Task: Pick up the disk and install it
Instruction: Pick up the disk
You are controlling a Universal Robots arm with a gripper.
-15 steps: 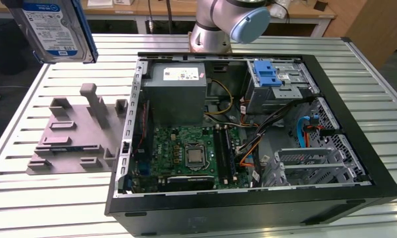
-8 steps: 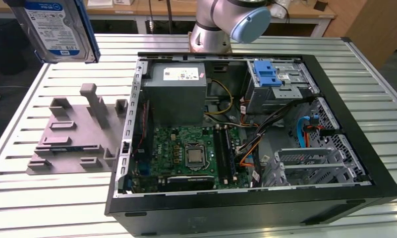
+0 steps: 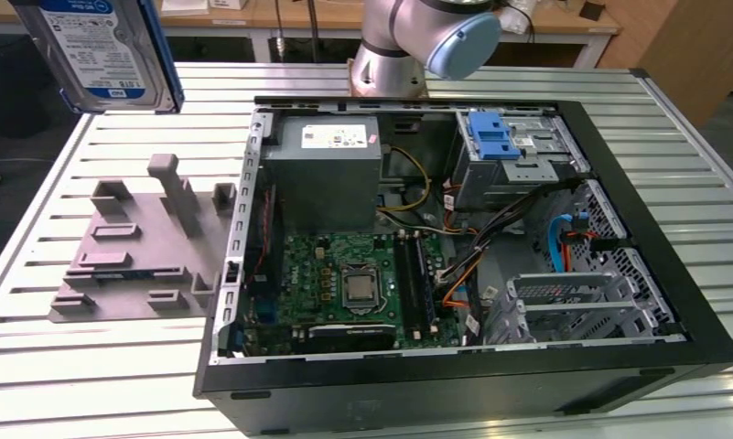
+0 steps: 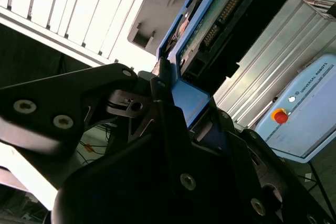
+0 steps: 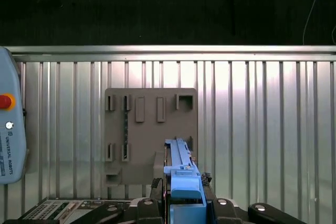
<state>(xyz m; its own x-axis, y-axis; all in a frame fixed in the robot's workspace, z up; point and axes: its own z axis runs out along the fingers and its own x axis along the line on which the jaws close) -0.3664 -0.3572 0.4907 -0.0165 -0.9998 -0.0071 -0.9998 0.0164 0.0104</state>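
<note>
The disk (image 3: pixel 103 50), a silver drive with a blue-and-white label in a blue bracket, hangs high over the table's far corner at the exterior view's left, above the grey fixture plate (image 3: pixel 134 251). In the second wrist view my gripper (image 4: pixel 170 85) is shut on the disk (image 4: pixel 220 19), its black fingers (image 4: pixel 157 98) pressed against the blue bracket, and the drive's circuit-board side shows. In the first wrist view the disk (image 5: pixel 180 163) stands edge-on, rising from the gripper (image 5: pixel 184 195) over the fixture plate (image 5: pixel 151 129).
An open computer case (image 3: pixel 659 274) lies on the slatted metal table (image 3: pixel 48 366), with a grey power supply box (image 3: pixel 323 174), a motherboard (image 3: pixel 354 283) and a drive bay with a blue latch (image 3: pixel 503 137). A pendant with a red button (image 5: pixel 10 129) lies beside the table.
</note>
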